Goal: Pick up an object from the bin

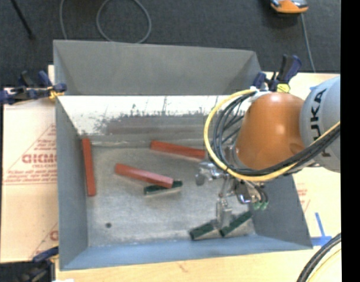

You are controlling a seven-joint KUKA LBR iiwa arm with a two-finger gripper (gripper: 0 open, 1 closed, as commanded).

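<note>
Down in the bin (71,204) goes the arm, reaching in from the right of the view, its rounded orange cover (271,131) hanging large above the floor with loops of cable (214,122) bowing out on the side away from the arm. The gripper (222,219) hangs straight below that cover, low over the floor and close to the near wall, by the near right corner. At its tip lie two dark green pieces, and this is the task's thing: the left green piece (204,232) juts out on the side away from the arm, the right green piece (237,222) angles up on the arm's side, and both lie flat on the metal. Whether they are two short bars or one long bar crossed by the gripper is hard to say. Whether the gripper is released or clenched cannot be told from this angle either, and no grasp shows. Farther from the gripper, toward the middle of the floor, another dark green bar (163,188) lies with a red bar (143,174) touching it on its far side. Beyond them a second red bar (177,150) runs toward the cover. Well away from the gripper, a third red bar (88,166) lies lengthwise along the foot of the opposite wall.
</note>
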